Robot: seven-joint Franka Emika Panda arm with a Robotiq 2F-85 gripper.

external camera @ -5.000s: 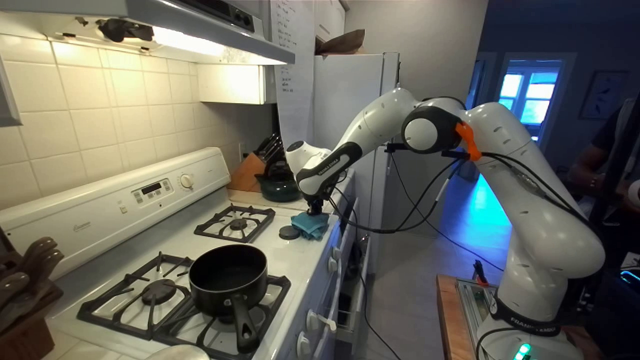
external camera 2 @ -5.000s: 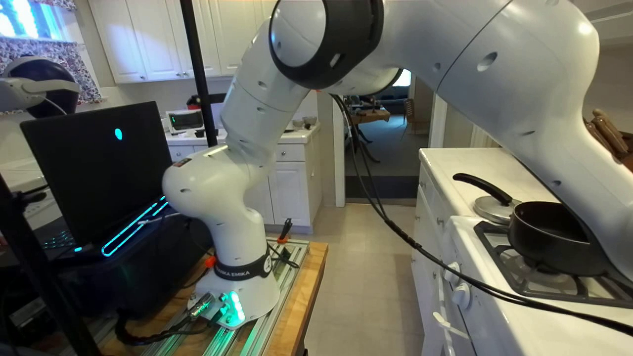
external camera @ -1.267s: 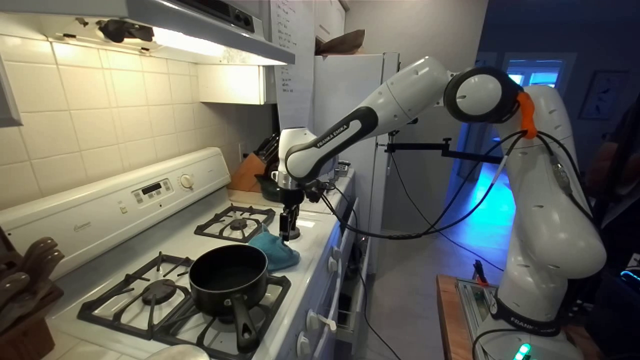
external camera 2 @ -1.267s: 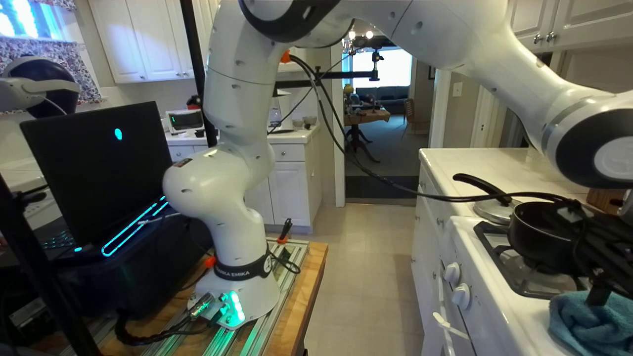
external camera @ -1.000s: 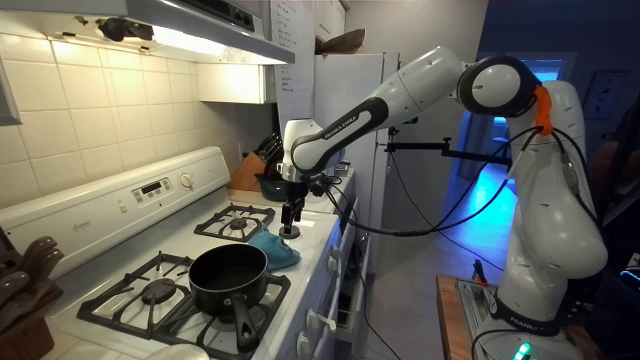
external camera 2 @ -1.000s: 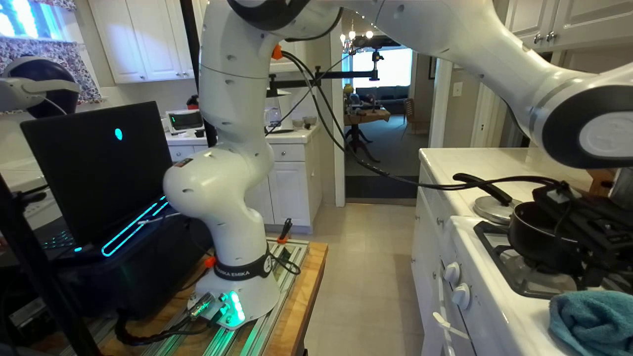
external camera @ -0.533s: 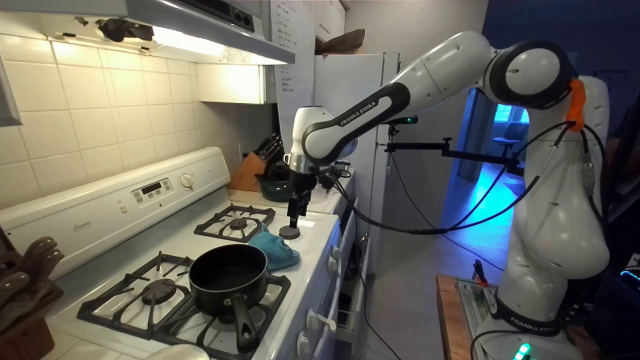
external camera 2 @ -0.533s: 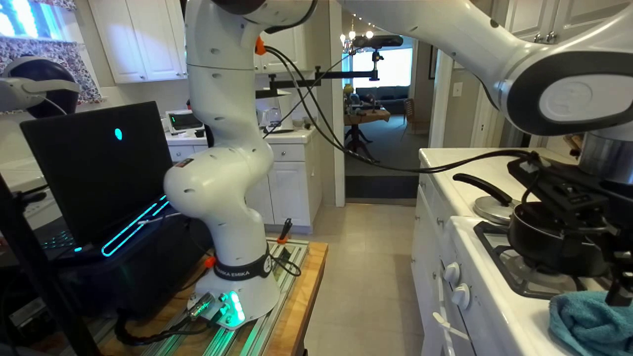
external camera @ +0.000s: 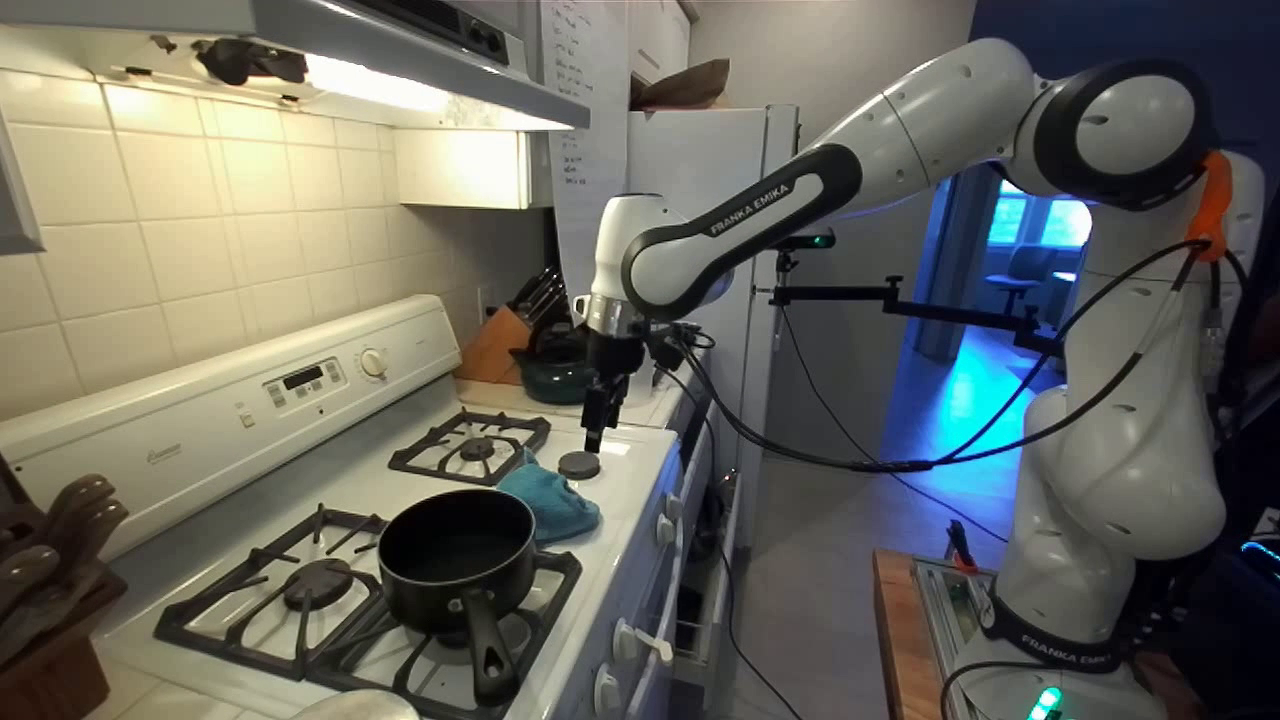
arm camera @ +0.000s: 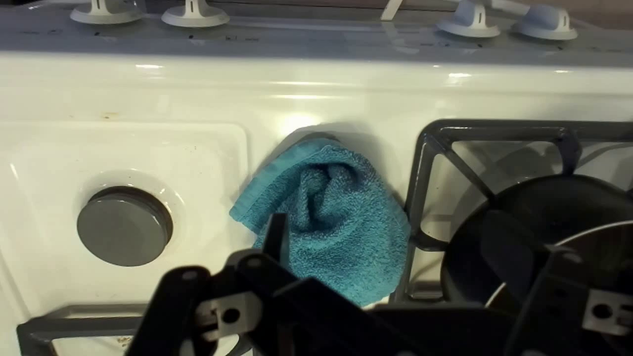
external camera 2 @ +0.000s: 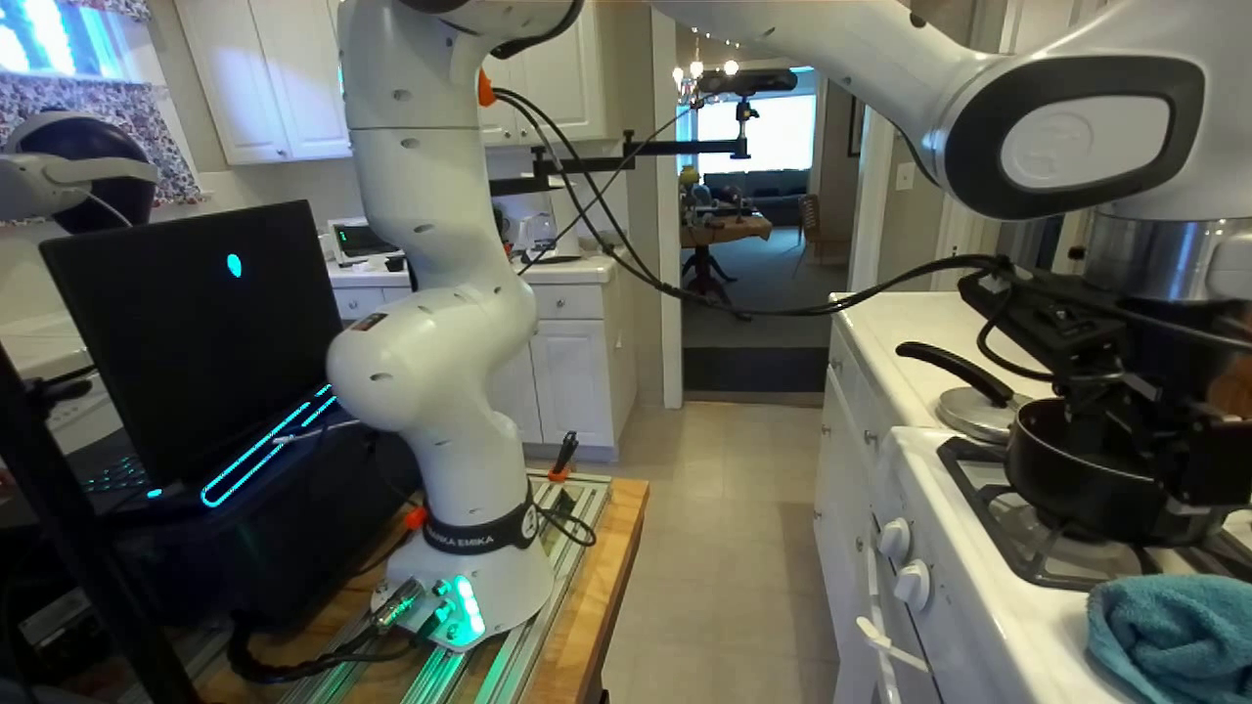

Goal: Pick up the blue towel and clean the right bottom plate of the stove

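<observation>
The blue towel [external camera: 548, 500] lies crumpled on the white stovetop between the right bottom plate [external camera: 622, 450] and the black pot. It also shows in an exterior view as the towel [external camera 2: 1174, 631]. From the wrist view, the towel [arm camera: 351, 247] has a fold at its middle, and its right edge comes up to the front grate. The plate [arm camera: 207, 168] beside it has no grate over its round burner cap [arm camera: 123, 227]. My gripper [arm camera: 393, 242] hangs above the towel, jaws wide apart, holding nothing. An exterior view shows the gripper [external camera: 594, 440] above the burner cap, clear of the surface.
A black pot [external camera: 455, 560] stands on the front grate [external camera: 560, 590], its handle pointing to the stove's front. Another grate [external camera: 400, 460] covers the back burner. Small brown specks [arm camera: 110, 115] mark the stovetop near its front edge. The range hood [external camera: 420, 60] overhangs the back.
Five seconds ago my gripper was down at the towel beside the burner cap. The towel now lies nearer the pot, let go and still, while my arm has risen and drawn back from it.
</observation>
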